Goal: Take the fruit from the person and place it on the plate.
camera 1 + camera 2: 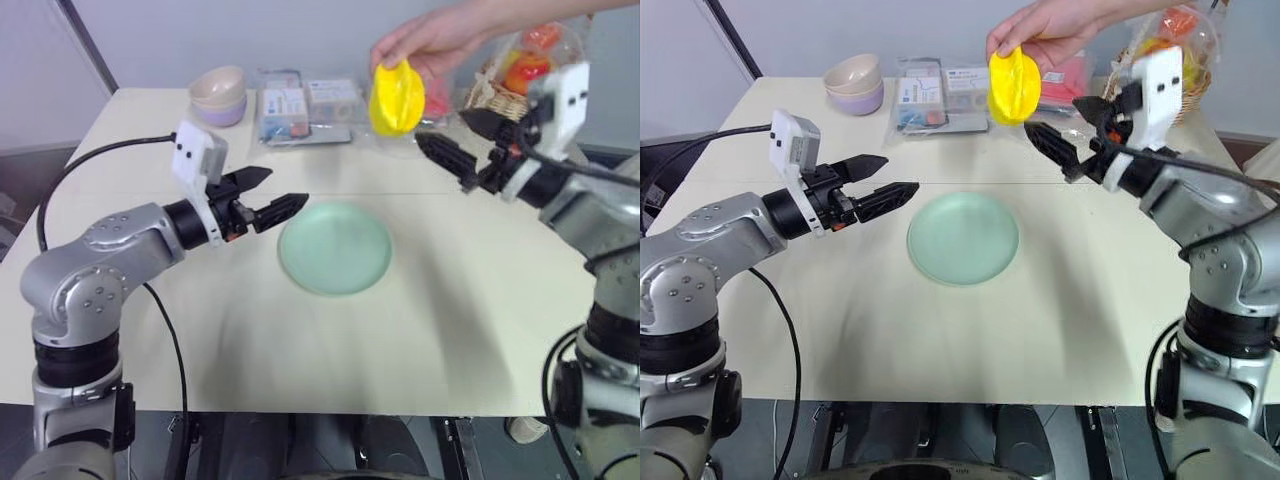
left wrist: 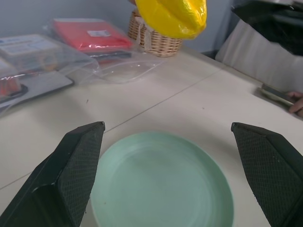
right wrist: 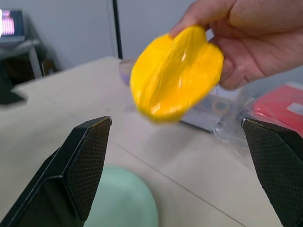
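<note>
While the person's hand (image 1: 440, 40) offers the fruit (image 1: 397, 97), our right gripper (image 1: 462, 140) gapes beside it.
Glossy, likely light and slippery: we'd pinch its lobed sides; left gripper (image 1: 272, 196), beside the plate (image 1: 335, 250), is spread and empty.

Pale cream bench (image 1: 300, 330), matte, crossed by a thin seam from side to side. Behind it a plain grey-white wall (image 1: 250, 30), with a dark slanted post (image 1: 85, 40) at the far left. Along the bench's far edge: stacked cream and lilac bowls (image 1: 220, 96), clear plastic packets (image 1: 305, 105) holding small boxes, a red packet (image 2: 90, 35), a wicker basket (image 2: 156, 40). Dark floor and metal frame parts below the near edge. Even, soft light; faint blurred shadows on the benchtop.
</note>
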You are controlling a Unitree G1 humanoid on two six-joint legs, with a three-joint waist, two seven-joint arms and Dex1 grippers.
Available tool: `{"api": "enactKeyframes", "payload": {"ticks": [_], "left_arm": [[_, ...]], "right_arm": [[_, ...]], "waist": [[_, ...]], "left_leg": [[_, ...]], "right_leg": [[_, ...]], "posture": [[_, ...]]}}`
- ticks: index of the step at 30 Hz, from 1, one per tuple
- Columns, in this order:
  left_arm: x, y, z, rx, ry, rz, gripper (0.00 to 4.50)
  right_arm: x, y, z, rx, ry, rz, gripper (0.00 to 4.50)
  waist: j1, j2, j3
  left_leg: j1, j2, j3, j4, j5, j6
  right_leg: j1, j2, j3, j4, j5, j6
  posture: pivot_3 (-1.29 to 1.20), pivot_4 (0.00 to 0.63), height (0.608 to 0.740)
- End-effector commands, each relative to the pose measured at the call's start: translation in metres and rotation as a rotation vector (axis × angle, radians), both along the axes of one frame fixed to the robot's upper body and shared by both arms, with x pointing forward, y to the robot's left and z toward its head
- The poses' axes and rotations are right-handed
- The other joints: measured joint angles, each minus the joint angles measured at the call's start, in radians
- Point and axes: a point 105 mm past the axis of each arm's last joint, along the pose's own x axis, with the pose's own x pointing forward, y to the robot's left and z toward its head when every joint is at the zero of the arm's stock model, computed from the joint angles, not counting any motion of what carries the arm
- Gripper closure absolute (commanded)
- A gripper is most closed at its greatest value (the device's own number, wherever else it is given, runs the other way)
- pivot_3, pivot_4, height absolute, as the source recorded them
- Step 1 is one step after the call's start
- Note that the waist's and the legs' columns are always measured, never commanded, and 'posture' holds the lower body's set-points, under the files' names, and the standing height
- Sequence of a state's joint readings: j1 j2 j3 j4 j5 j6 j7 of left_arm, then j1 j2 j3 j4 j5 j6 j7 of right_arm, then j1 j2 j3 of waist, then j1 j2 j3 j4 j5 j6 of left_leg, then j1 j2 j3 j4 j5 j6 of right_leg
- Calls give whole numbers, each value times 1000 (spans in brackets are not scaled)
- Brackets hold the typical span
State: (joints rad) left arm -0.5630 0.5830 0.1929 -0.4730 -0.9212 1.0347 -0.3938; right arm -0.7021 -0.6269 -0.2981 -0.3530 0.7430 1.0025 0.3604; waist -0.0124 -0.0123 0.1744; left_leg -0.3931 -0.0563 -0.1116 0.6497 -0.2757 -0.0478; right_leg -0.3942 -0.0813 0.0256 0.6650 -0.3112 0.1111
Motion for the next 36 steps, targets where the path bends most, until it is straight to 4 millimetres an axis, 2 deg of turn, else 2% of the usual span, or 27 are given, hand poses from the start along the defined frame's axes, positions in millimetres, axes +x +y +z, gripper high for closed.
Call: {"api": "enactKeyframes", "payload": {"ticks": [1,11,24,27,31,33,35,36], "left_arm": [[-2,-1,11,-6,-55,-5,30],[-3,-1,11,-6,-62,3,30],[-4,-1,12,-14,-77,18,30],[-4,0,12,-15,-78,22,0],[-3,0,13,-15,-78,24,0],[-3,0,13,-16,-79,25,0],[-3,0,13,-16,-80,26,0],[-2,0,13,-16,-81,27,0]], "right_arm": [[9,7,15,71,20,-27,0],[31,22,32,168,71,-35,0],[50,23,30,235,118,-35,0],[51,25,32,240,114,-25,874],[51,27,34,238,104,-17,2819],[51,27,35,234,99,-18,3311],[51,27,36,232,94,-20,4019],[51,26,37,233,93,-22,4019]], "waist": [[0,0,0],[-4,0,0],[-7,0,0],[-7,0,0],[-7,0,0],[-9,0,0],[-11,0,0],[-11,0,0]], "left_leg": [[0,0,0,0,0,0],[-1,0,1,-1,0,0],[-1,0,1,-1,0,0],[-1,0,1,-1,0,0],[-1,0,1,-1,0,0],[-1,0,1,-1,0,0],[-1,0,1,-2,0,0],[-1,0,1,-2,0,0]], "right_leg": [[0,0,0,0,0,0],[-2,0,0,0,0,0],[-2,0,0,1,0,0],[-2,0,0,1,0,0],[-2,0,0,1,0,0],[-2,0,0,1,0,0],[-3,0,1,1,0,0],[-3,0,1,1,0,0]], "posture": [[0,150,740],[0,150,740],[0,150,740],[0,150,740],[0,150,740],[0,150,740],[0,150,740],[0,150,740]]}}
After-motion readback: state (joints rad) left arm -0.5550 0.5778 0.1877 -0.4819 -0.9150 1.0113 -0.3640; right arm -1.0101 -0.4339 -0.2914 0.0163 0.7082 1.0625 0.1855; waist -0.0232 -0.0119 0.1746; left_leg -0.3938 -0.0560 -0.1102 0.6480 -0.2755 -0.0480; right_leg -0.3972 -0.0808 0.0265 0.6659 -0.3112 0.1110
